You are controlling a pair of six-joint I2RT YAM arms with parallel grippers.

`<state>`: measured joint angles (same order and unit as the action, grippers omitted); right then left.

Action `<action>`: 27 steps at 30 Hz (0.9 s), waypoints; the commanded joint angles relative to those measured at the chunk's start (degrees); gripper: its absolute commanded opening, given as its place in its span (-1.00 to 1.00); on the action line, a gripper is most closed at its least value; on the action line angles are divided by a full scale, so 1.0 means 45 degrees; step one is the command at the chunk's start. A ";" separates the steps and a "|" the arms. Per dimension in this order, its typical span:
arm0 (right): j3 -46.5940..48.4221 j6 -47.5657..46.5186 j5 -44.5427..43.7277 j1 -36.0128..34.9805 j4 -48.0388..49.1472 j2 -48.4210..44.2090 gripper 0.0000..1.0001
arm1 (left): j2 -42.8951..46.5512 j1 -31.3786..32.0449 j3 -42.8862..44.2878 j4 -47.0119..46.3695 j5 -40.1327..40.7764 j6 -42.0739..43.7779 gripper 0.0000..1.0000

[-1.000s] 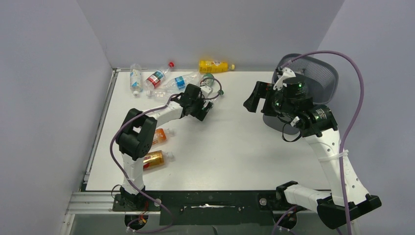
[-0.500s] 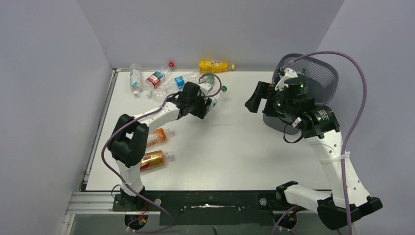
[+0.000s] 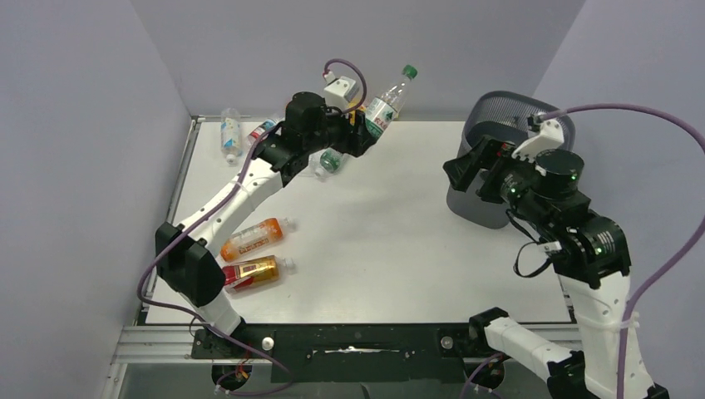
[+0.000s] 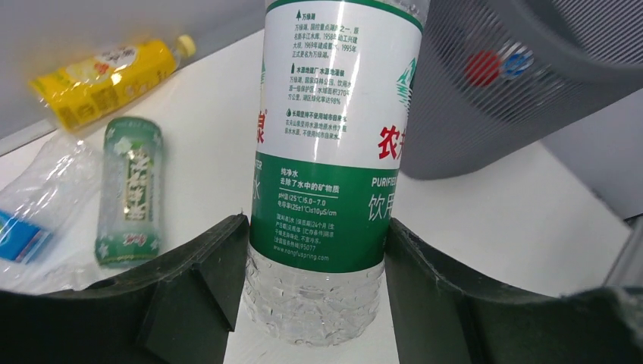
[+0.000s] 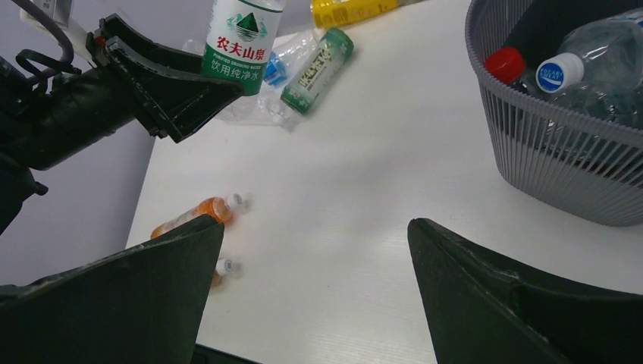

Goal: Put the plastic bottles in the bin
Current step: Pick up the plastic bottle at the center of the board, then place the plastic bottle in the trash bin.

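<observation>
Clamping ribbed clear bottle (image 4: 337,129), left end effector (image 4: 316,231), grey mesh bin (image 4: 493,129)

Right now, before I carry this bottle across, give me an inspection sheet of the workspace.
Surface: white table, no spill seen.
Job's things: green-label bottle held off the table in the left gripper; orange bottle and amber bottle lie near the left edge; yellow bottle, small green bottle and clear bottles at the far-left corner; bin at the right edge holds several bottles.
Clutter: nothing seen.
Grippers: left gripper shut on the green-label bottle; right gripper open, empty, beside the bin.
Cables: purple cables loop off both arms, none seen snagged.
Surroundings: grey walls on three sides.
</observation>
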<state>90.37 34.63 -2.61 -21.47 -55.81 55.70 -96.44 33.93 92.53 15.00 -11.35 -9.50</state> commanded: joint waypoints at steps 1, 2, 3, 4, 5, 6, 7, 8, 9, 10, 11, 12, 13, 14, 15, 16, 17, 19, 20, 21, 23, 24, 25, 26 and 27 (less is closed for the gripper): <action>0.0585 0.0248 -0.0904 -0.0070 0.0845 -0.0801 0.96 | 0.0596 0.0126 0.1132 -0.1744 -0.1633 -0.2168 -0.01; 0.0558 0.0294 -0.0984 -0.0059 0.0960 -0.0968 0.96 | 0.0551 0.0149 0.1226 -0.2179 -0.1822 -0.2616 -0.01; 0.0438 0.0346 -0.1031 -0.0070 0.1158 -0.1201 0.96 | 0.0472 0.0203 0.1299 -0.2707 -0.2012 -0.3043 -0.01; 0.0301 0.0394 -0.1049 -0.0071 0.1434 -0.1450 0.96 | 0.0355 0.0269 0.1417 -0.3185 -0.2235 -0.3524 -0.01; 0.0164 0.0434 -0.1059 -0.0059 0.1678 -0.1701 0.96 | 0.0157 0.0325 0.1575 -0.3658 -0.2417 -0.4004 -0.01; 0.0037 0.0456 -0.1021 -0.0058 0.1934 -0.1918 0.96 | -0.0058 0.0401 0.1760 -0.4105 -0.2601 -0.4421 -0.01; -0.0047 0.0476 -0.0963 -0.0065 0.2127 -0.2077 0.96 | -0.0302 0.0510 0.1950 -0.4507 -0.2751 -0.4827 -0.01; -0.0087 0.0486 -0.0894 -0.0059 0.2244 -0.2187 0.96 | -0.0567 0.0619 0.2208 -0.4843 -0.2811 -0.5192 -0.02; -0.0114 0.0500 -0.0793 -0.0068 0.2341 -0.2271 0.96 | -0.0844 0.0757 0.2474 -0.5164 -0.2885 -0.5548 -0.02; -0.0130 0.0504 -0.0697 -0.0054 0.2434 -0.2336 0.96 | -0.1121 0.0872 0.2695 -0.5548 -0.2962 -0.5932 -0.02; -0.0154 0.0502 -0.0590 -0.0064 0.2531 -0.2429 0.96 | -0.1426 0.0994 0.2950 -0.5930 -0.3026 -0.6290 -0.02; -0.0191 0.0489 -0.0417 -0.0054 0.2655 -0.2507 0.96 | -0.1731 0.1112 0.3190 -0.6310 -0.3095 -0.6728 -0.02; -0.0183 0.0454 -0.0323 -0.0057 0.2730 -0.2580 0.96 | -0.2025 0.1219 0.3407 -0.6753 -0.3199 -0.7117 -0.02; -0.0153 0.0408 -0.0260 -0.0055 0.2788 -0.2650 0.96 | -0.2342 0.1345 0.3654 -0.7143 -0.3253 -0.7520 -0.02; -0.0086 0.0365 -0.0228 -0.0048 0.2792 -0.2710 0.96 | -0.2643 0.1466 0.3954 -0.7487 -0.3306 -0.7853 -0.02; -0.0014 0.0311 -0.0197 -0.0047 0.2771 -0.2742 0.96 | -0.3018 0.1595 0.4257 -0.7852 -0.3333 -0.8149 -0.03; 0.0078 0.0236 -0.0183 -0.0054 0.2715 -0.2766 0.96 | -0.3385 0.1704 0.4622 -0.8062 -0.3380 -0.8435 -0.03; 0.0291 0.0098 -0.0181 -0.0045 0.2527 -0.2769 0.96 | -0.4158 0.1933 0.5401 -0.8511 -0.3394 -0.9008 -0.03; 0.0380 0.0038 -0.0181 -0.0041 0.2445 -0.2769 0.96 | -0.4572 0.2049 0.5766 -0.8828 -0.3395 -0.9372 -0.03; 0.0462 -0.0003 -0.0198 -0.0021 0.2383 -0.2813 0.96 | -0.4983 0.2149 0.6125 -0.9150 -0.3395 -0.9716 -0.03; 0.0583 -0.0071 -0.0247 -0.0022 0.2266 -0.2890 0.96 | -0.5832 0.2330 0.6960 -0.9576 -0.3694 -1.0407 -0.03; 0.0673 -0.0110 -0.0299 -0.0012 0.2178 -0.2911 0.96 | -0.6305 0.2424 0.7494 -0.9679 -0.3696 -1.0680 -0.03; 0.0765 -0.0122 -0.0357 -0.0013 0.2042 -0.2926 0.96 | -0.6745 0.2513 0.8020 -0.9794 -0.3689 -1.0987 -0.03; 0.0905 -0.0177 -0.0423 -0.0006 0.1916 -0.2920 0.96 | -0.7229 0.2617 0.8547 -0.9862 -0.3659 -1.1265 -0.03; 0.0994 -0.0213 -0.0461 0.0003 0.1788 -0.2920 0.96 | -0.7693 0.2757 0.9106 -0.9944 -0.3613 -1.1537 -0.03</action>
<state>91.70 35.24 -3.95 -21.45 -47.99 43.42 -126.19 44.71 124.18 -21.43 -26.55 -54.13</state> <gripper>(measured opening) 0.980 0.589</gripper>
